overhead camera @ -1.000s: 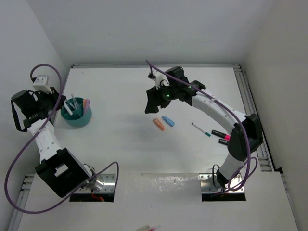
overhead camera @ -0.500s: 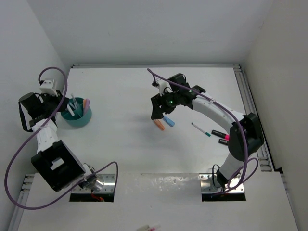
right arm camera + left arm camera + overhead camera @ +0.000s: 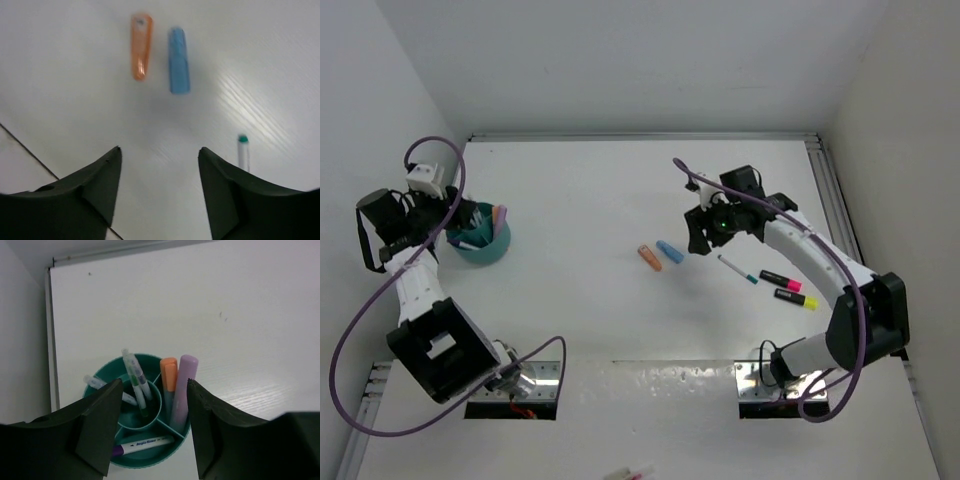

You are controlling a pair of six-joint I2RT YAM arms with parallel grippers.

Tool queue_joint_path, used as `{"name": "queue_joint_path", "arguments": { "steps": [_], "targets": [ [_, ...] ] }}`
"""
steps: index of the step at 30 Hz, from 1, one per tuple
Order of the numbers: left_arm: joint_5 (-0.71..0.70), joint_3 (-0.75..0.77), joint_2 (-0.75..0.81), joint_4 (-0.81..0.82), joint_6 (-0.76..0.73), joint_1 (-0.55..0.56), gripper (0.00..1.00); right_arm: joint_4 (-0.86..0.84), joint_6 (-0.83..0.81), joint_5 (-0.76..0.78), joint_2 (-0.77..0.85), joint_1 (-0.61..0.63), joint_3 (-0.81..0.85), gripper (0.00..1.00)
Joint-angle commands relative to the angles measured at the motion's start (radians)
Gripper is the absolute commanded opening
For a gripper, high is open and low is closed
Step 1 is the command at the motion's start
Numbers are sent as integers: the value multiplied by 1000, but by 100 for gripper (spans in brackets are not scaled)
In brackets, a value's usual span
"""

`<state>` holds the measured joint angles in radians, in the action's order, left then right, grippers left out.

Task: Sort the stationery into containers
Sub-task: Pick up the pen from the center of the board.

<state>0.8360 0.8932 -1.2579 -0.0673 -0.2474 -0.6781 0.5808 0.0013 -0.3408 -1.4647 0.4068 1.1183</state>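
Observation:
The teal cup stands at the table's left; its rim shows in the left wrist view. It holds a peach highlighter, a lilac highlighter, thin pens in the middle well and a purple-ended pen lying in an outer section. My left gripper hangs open just above the cup, empty. An orange highlighter and a blue highlighter lie mid-table. My right gripper is open and empty, to their right.
A thin pen with a teal end lies right of the right gripper. Beyond it lie a black marker with a pink end and one with a yellow end. A metal rail runs along the table's right edge.
My left gripper has opened over the cup, and a purple-ended pen now lies inside it. My right arm has swung right, away from above the orange and blue highlighters.

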Motion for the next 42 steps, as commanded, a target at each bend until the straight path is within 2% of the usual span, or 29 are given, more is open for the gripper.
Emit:
{"name": "queue_joint_path", "arguments": {
  "steps": [1,3,6,10,14,25,32,42],
  "targets": [
    [118,107,94,-81,-84,31,60,79,-147,108,63,-58,-58,59],
    [141,153,124,-136,-137,99,60,157,-220,123,49,-110,-55,52],
    [121,161,158,-203,-180,207,60,217,-294,141,0,-137,-54,47],
    [34,122,193,-235,-217,346,60,188,-363,246,-84,-138,-55,44],
    [-21,110,219,-244,-224,413,60,186,-373,305,-196,-149,4,42],
    [-69,87,209,-238,-233,453,60,160,-408,365,-365,-186,41,38],
    [-95,72,203,-223,-236,457,60,163,-405,345,-385,-189,12,36],
    [-106,66,209,-213,-227,457,60,97,-429,373,-417,-210,-80,29]
  ]
}}
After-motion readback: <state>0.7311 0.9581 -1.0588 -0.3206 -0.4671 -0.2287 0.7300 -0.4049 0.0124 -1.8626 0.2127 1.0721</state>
